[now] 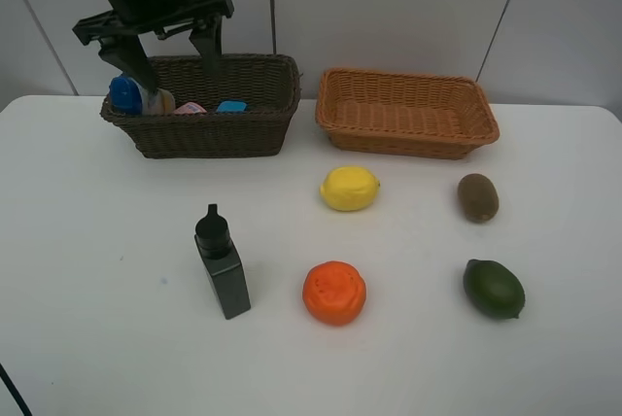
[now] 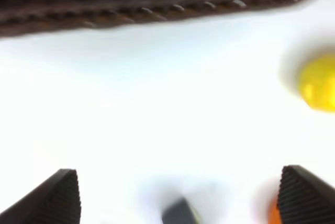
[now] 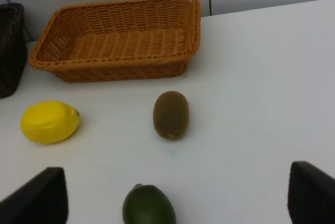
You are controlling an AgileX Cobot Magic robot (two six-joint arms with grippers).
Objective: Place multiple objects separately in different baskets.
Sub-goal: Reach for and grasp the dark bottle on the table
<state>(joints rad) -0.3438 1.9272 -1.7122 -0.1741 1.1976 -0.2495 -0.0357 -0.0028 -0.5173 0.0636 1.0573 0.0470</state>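
We had left gripper [image 1: 178, 78] wide, seemingly empty (blurry wrist view), over dark basket [image 1: 209, 134]; off-centre pinch could've toppled black pump bottle [image 1: 223, 265].

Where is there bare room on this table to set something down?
Widest bare patch: the left side of the table, in front of the dark basket and left of the black bottle. The tan basket is empty. Crowded: the right half among lemon, orange, kiwi and green fruit, and the dark basket's inside.

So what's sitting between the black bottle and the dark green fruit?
The orange sits between the black bottle and the green fruit, touching neither. The high camera shows it best.
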